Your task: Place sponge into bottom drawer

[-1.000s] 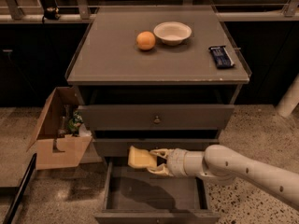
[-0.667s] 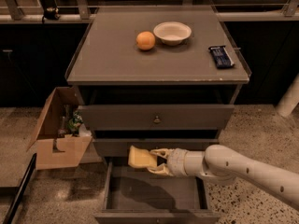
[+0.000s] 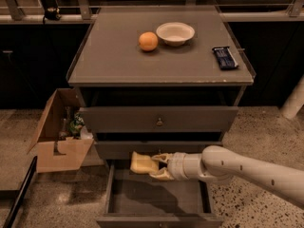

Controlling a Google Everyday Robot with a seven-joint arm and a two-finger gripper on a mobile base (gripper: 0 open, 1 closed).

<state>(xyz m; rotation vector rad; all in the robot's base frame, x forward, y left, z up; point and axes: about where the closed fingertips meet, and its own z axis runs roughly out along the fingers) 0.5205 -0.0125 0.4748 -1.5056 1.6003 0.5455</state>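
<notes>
Gripper (image 3: 156, 166) clamps the sponge (image 3: 140, 163) just above the open bottom drawer (image 3: 156, 201).

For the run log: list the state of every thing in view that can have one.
claw: shut on the sponge, above the bottom drawer.
sponge: held in the air, not yet in the drawer.
bottom drawer: pulled open, visible floor bare.
middle drawer: looks shut.
top drawer: looks shut.
cardboard box: flaps open, things inside.
bowl: upright on the cabinet top.
</notes>
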